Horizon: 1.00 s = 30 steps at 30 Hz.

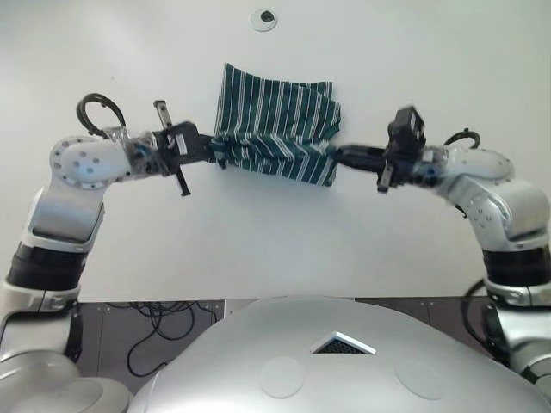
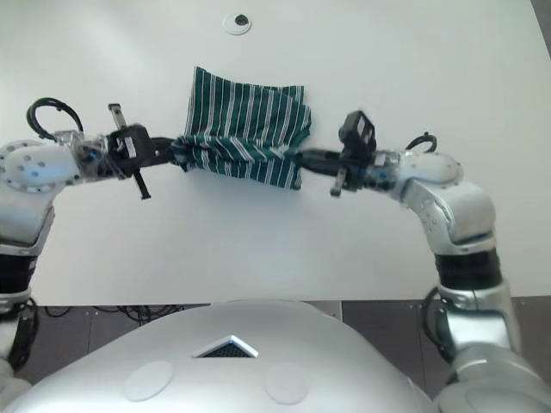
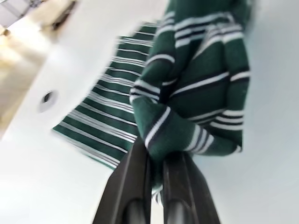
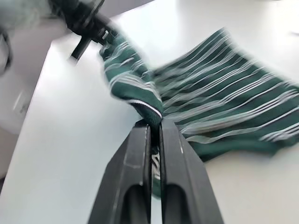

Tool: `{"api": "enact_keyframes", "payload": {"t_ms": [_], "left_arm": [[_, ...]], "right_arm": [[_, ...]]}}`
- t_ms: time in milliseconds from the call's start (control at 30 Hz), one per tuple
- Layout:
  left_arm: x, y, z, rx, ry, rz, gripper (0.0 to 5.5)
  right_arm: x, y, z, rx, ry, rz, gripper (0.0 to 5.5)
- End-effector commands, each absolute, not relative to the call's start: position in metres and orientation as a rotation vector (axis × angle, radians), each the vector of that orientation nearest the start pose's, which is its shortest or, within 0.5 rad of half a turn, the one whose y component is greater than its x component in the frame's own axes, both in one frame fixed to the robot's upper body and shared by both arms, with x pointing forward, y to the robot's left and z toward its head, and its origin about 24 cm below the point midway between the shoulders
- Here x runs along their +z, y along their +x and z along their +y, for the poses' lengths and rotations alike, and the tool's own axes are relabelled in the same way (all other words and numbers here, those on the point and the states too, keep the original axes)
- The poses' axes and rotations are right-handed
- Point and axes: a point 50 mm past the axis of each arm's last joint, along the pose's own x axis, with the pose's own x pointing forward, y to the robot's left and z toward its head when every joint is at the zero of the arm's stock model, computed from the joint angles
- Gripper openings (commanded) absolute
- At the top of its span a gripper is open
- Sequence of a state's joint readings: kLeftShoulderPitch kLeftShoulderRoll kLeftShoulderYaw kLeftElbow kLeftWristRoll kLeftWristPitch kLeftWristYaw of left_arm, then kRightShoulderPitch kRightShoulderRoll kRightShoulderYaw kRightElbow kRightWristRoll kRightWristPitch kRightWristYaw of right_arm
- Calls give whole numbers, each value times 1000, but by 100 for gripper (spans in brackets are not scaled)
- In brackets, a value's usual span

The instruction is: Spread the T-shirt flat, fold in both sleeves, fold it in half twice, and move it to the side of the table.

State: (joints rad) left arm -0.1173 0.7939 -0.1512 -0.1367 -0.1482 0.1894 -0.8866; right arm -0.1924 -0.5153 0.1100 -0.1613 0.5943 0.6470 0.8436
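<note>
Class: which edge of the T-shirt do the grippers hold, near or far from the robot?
The T-shirt's near edge: left gripper and right gripper pinch its ends; the far edge lies free.

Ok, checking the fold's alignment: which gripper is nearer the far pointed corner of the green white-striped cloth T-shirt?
Left. The left gripper clamps the near edge of the T-shirt on that corner's side; the right gripper clamps the opposite end.

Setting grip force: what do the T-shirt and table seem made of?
T-shirt: soft matte knit, probably cotton; it bunches and folds where the left claw and right claw pinch it. Table: hard, smooth white top, maybe laminate; even surface, no grain.
</note>
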Motion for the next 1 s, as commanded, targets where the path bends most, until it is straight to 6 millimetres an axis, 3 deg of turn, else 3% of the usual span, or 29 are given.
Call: {"api": "enact_keyframes", "payload": {"t_ms": [33,167,267,300,333,567,667,800,900,1000], "left_arm": [[95,273,206,-852,491,278,4],[97,308,195,-763,419,257,4],[85,324,189,-746,403,327,4],[79,327,187,-737,399,351,32],[75,330,186,-726,391,371,46],[76,360,178,-568,313,309,149],[79,373,189,-393,288,277,149],[85,377,204,-273,316,213,149],[86,363,183,-481,309,136,116],[82,352,176,-542,354,126,63]], "right_arm": [[91,277,-142,993,266,319,1],[80,292,-139,916,293,336,1],[68,301,-139,860,295,364,1],[63,304,-138,838,294,377,1],[60,305,-138,825,295,387,38],[44,310,-138,739,294,426,150],[41,320,-146,605,249,400,150],[52,328,-148,513,153,275,150],[66,322,-125,646,122,184,96],[61,308,-90,887,59,216,38]]}}
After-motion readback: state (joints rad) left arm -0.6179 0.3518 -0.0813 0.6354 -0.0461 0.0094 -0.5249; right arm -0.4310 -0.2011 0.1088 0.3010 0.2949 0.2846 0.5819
